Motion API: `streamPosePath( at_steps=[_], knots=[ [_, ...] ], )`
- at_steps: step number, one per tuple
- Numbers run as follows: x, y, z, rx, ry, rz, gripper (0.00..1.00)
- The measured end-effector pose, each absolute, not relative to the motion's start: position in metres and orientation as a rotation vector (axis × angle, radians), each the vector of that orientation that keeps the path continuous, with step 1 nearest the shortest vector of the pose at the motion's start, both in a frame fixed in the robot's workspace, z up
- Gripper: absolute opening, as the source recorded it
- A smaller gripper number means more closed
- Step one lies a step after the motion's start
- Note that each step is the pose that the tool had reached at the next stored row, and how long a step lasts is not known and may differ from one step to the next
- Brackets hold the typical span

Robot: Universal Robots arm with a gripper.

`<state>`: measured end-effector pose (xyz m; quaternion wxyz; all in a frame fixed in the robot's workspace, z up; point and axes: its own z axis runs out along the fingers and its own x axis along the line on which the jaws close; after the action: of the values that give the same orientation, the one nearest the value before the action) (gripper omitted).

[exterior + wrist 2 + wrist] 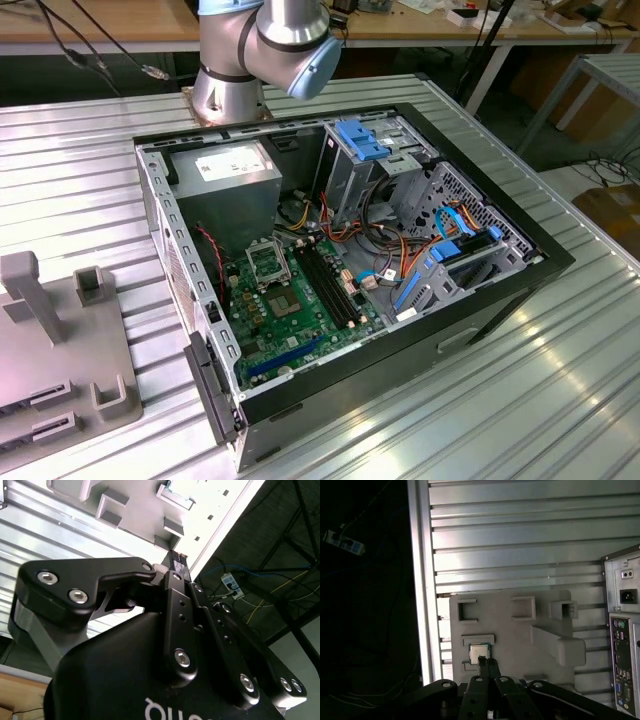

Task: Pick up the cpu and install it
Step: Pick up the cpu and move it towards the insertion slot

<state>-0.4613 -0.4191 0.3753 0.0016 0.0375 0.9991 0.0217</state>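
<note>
While the small silver-grey square cpu (478,652) lies in a recess of the pale grey plastic holder (520,635), black jaws hang pressed together close by; ribbed metal table (520,555) underneath.

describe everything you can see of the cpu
The cpu is a small flat square chip with a pale silver metal top and greenish edge, lying flat in a square recess of the grey holder plate on the ribbed table. The shut gripper covers one edge in the first wrist view; contact cannot be judged.
</note>
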Motion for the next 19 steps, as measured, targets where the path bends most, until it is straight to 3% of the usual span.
streamPosePath(
  at_steps=[10, 12, 15, 16, 19],
  knots=[
    [-0.4614, -0.4191, 0.3753, 0.118, 3.135, 0.068, 0.12],
    [-0.4614, -0.4191, 0.3753, 0.118, 3.135, 0.068, 0.20],
    [-0.4615, -0.4191, 0.3753, 0.118, 3.135, 0.068, 0.20],
    [-0.4615, -0.4191, 0.3753, 0.118, 3.135, 0.068, 0.27],
    [-0.4616, -0.4191, 0.3753, 0.118, 3.135, 0.068, 0.33]
  ],
)
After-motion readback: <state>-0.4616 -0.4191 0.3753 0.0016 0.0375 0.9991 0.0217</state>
